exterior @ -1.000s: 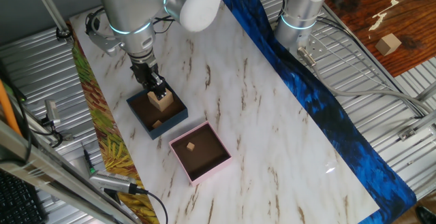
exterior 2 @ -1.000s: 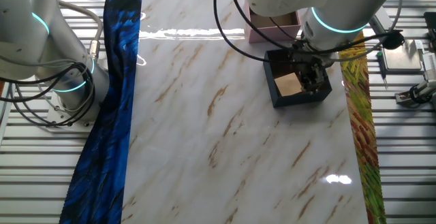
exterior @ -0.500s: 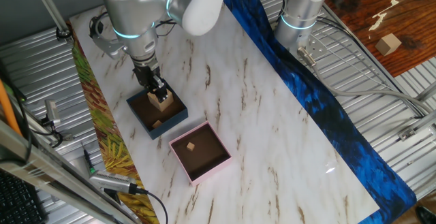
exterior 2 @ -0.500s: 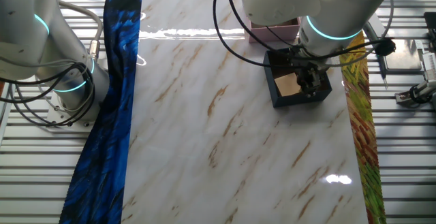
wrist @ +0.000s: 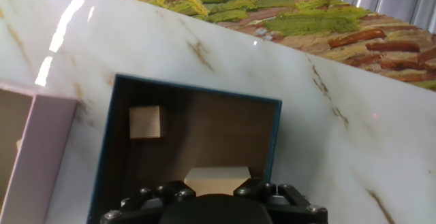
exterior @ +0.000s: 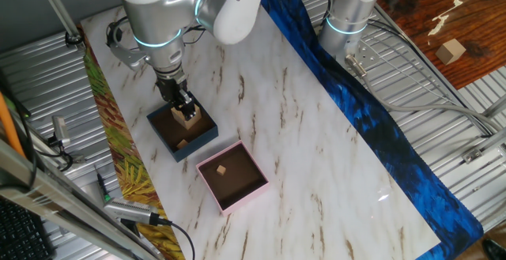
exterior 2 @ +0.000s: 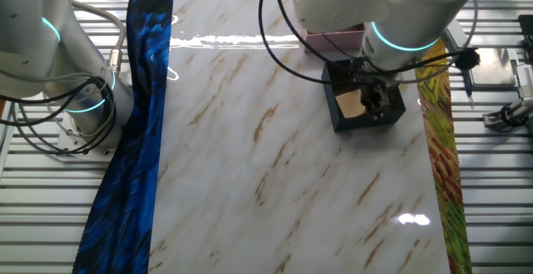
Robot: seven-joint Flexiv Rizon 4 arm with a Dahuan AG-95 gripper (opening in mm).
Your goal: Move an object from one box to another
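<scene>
The dark navy-blue box [exterior: 207, 133] stands at the table's left, and the pale pink box [exterior: 251, 190] lies just in front of it. My gripper [exterior: 186, 114] is over the navy box, shut on a light wooden block [exterior: 188, 119]. In the hand view the block [wrist: 216, 180] sits between my fingers above the navy box's brown floor [wrist: 204, 139]. A small wooden cube [wrist: 146, 122] lies in that box's corner. Another small cube [exterior: 222, 169] lies in the pink box. In the other fixed view my gripper [exterior 2: 376, 101] hides part of the navy box [exterior 2: 341, 122].
A blue cloth strip [exterior: 371, 126] runs along the table's right side and a leaf-patterned strip [exterior: 126, 173] along its left. A second robot base [exterior: 348, 15] stands at the back. Tools [exterior: 130, 211] lie off the table's left edge.
The arm's upper body has shifted slightly down. My gripper stays shut on the block over the navy box, at most a little lower.
</scene>
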